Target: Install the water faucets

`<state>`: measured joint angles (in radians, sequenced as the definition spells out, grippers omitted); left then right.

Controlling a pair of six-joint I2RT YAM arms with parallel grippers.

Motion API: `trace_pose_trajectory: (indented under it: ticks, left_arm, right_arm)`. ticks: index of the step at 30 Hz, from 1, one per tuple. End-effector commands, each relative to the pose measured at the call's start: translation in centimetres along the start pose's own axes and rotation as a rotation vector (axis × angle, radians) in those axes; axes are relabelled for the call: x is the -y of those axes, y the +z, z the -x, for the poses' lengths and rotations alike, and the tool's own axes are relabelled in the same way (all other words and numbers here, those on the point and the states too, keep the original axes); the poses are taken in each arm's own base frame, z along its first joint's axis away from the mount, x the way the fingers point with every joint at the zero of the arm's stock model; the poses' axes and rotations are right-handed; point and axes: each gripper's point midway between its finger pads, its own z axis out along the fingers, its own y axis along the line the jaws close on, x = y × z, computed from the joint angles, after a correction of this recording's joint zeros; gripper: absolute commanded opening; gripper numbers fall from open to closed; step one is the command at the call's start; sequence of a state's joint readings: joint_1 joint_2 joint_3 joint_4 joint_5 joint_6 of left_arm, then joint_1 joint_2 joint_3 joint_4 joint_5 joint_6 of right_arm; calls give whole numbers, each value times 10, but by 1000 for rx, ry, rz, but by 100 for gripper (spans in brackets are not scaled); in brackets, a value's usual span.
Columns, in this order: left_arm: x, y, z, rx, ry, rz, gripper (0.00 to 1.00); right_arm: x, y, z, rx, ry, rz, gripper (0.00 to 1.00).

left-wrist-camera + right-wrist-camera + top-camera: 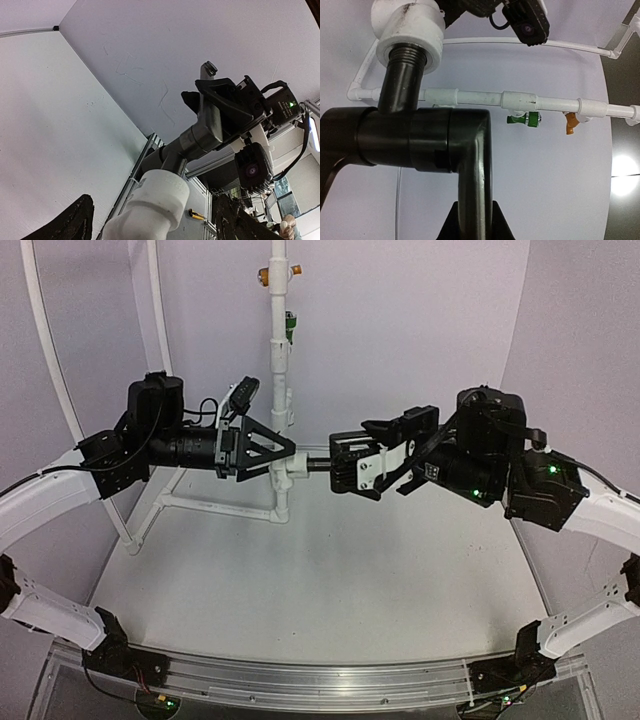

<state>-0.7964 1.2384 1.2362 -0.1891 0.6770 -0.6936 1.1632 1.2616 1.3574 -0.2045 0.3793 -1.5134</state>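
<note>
The water faucet (420,145) is a glossy black metal tap bent like an elbow: a round threaded stem, a thicker collared body, and a long arm turning off at a right angle. Its threaded end sits in the mouth of the white pipe socket (410,30), with a few threads showing at the rim. The long arm passes between the closed fingers of the right gripper (474,220), which clamp it. In the top view the stem lies level, above the table.

Right wrist: faucet (420,140) cropped left, bottom. Left wrist: left fingers (75,220) cropped below.
</note>
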Motion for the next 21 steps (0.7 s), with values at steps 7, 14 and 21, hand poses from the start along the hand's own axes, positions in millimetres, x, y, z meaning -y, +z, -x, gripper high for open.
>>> trace_pose_trajectory:
  ticks: [7, 14, 21]
  left_arm:
    - [13, -25, 2, 55, 12, -67, 86]
    - [9, -35, -25, 15, 149, -79, 92]
    - [17, -26, -29, -67, 25, -161, 95]
  right_arm:
    - [52, -21, -8, -2, 73, -202, 0]
    - [69, -27, -5, 39, 235, -198, 0]
    - [66, -33, -7, 28, 49, -266, 0]
